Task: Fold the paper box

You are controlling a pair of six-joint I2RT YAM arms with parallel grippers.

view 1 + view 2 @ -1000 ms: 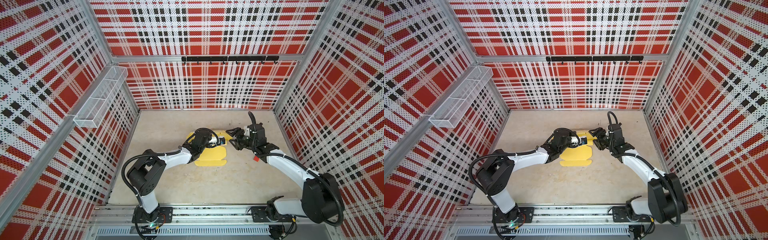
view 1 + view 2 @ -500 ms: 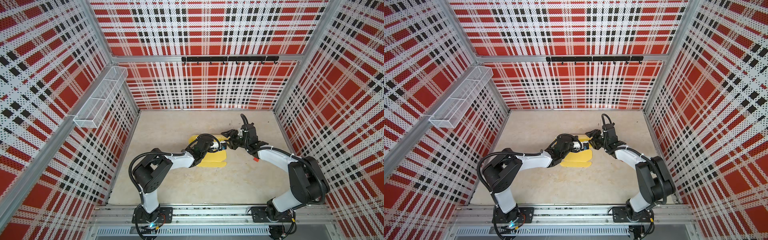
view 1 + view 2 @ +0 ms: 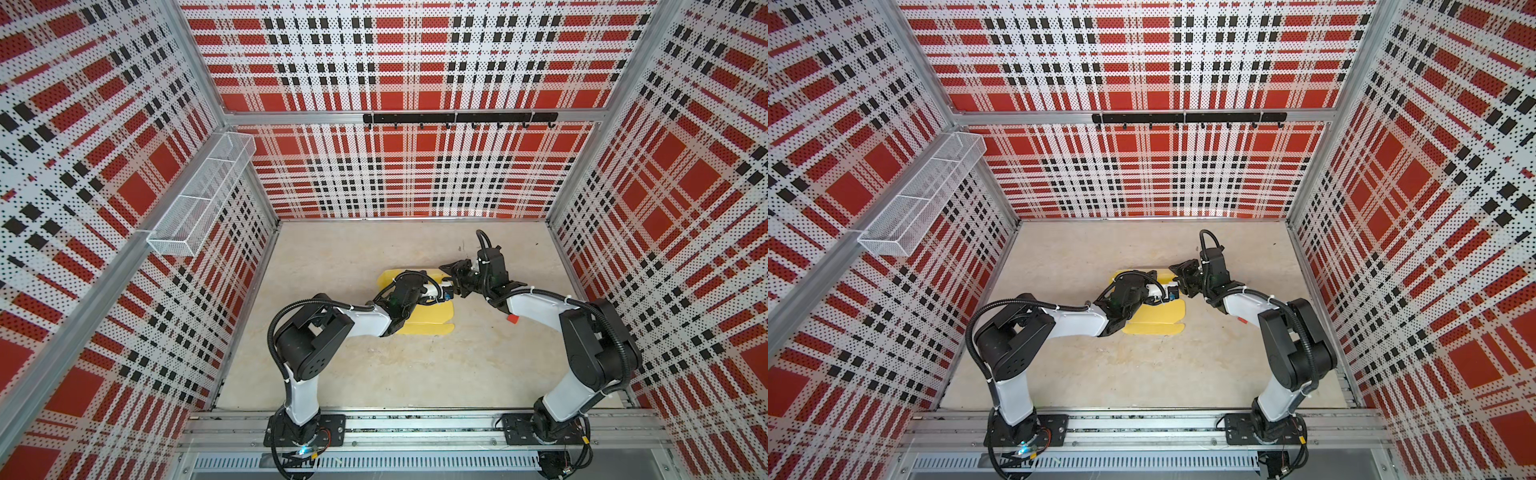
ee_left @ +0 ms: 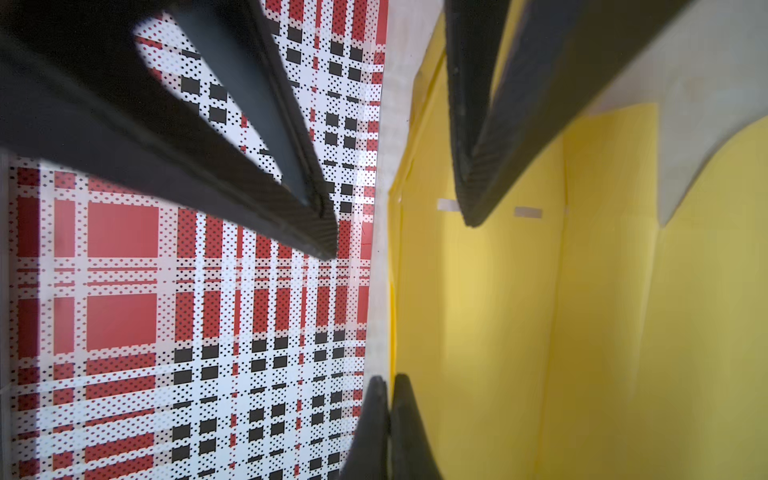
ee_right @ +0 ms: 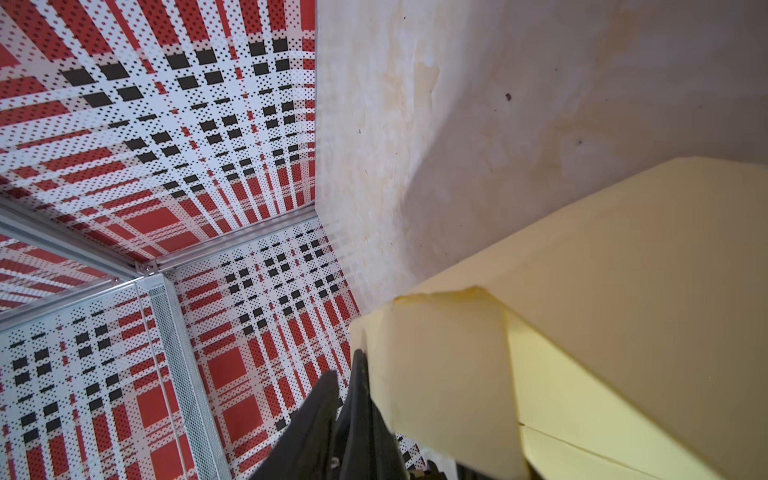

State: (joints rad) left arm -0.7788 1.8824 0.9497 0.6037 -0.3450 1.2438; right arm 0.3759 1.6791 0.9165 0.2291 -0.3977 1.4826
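While the left gripper (image 4: 390, 380) pinches the raised edge of the paper box (image 3: 428, 320), fingers closed flat on the thin card, the right gripper (image 4: 399, 235) stands with its fingers parted, one on each side of that same upright flap and, as far as the left wrist view shows, not pressing it. Seen from the left fingers, the flap's edge runs straight ahead to the right ones, so the two grippers face each other tip to tip along one fold line, on the side of the box toward the table's right edge. The coming squeeze looks likely to turn on the right fingers meeting the card square to that line. Both arms are at the card, the left one already on it. The rest of the sheet lies flat near the middle of the table (image 3: 374, 374), with a rounded flap toward the near edge; its long axis is too covered by the arms to call. Count: one paper box, two grippers, two small slots (image 4: 528, 212) in the card, one wire basket (image 3: 199, 195) on the left wall, one hook rail (image 3: 457, 118) on the back wall
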